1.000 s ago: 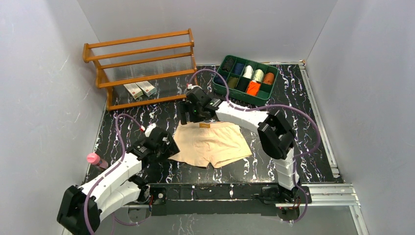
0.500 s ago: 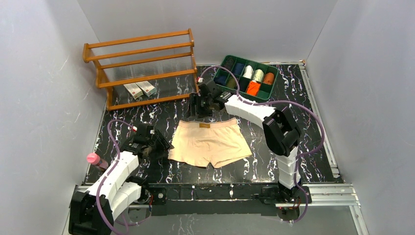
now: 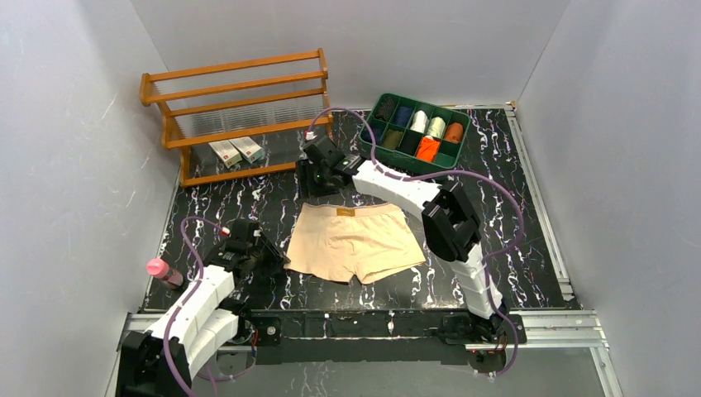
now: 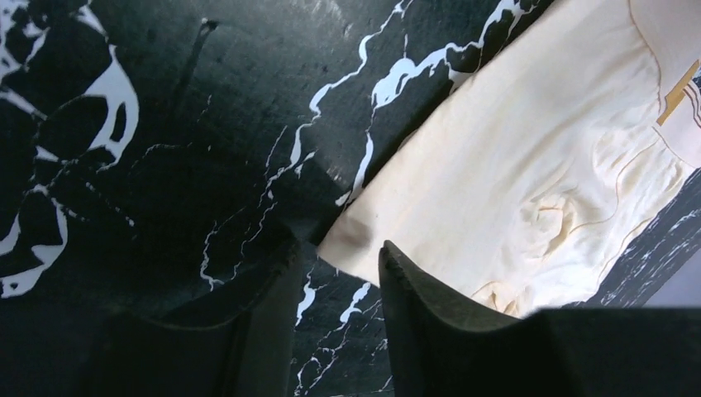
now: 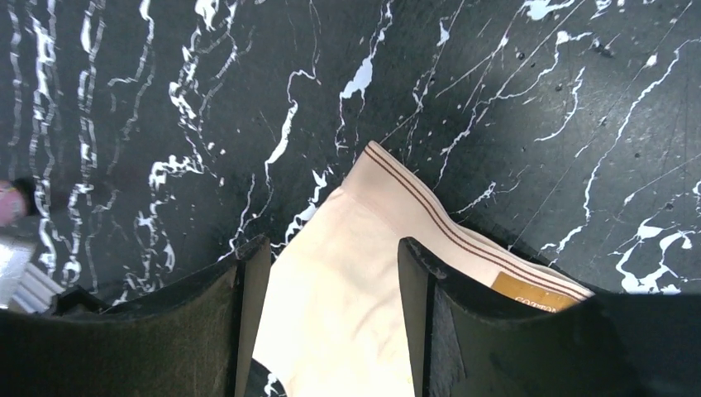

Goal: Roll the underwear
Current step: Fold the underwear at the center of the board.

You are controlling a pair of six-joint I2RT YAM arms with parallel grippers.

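**Beige underwear spread flat, both grippers parted and holding nothing**

The green tray (image 3: 369, 122) stood at the far right of the black marbled desk (image 3: 512, 215), with one item of cloth in each compartment except the empty one at the front right. Its back row included a dark blue roll (image 3: 402, 115), a white roll (image 3: 419, 121) and a duller orange roll (image 3: 454, 131). In the front row the bright orange underwear (image 3: 426, 149) lay bunched beside a black roll (image 3: 410, 142). The beige underwear (image 3: 355, 242) lay unrolled on the desk between the two arms, waistband toward the far side.

The top view took in the tray, the wooden rack (image 3: 240, 99) with two small boxes (image 3: 236, 151) on its lowest shelf, and a pink-capped bottle (image 3: 161, 270) near the left arm. The left wrist view showed a leg-hem corner of the beige cloth just past the left gripper (image 4: 335, 265). Its fingers were partly apart and gripped nothing. The right wrist view showed the striped waistband corner and a tan label through the wider gap of the right gripper (image 5: 331, 256), which also held nothing.

The right forearm and its purple cable ran between the tray and the beige underwear.
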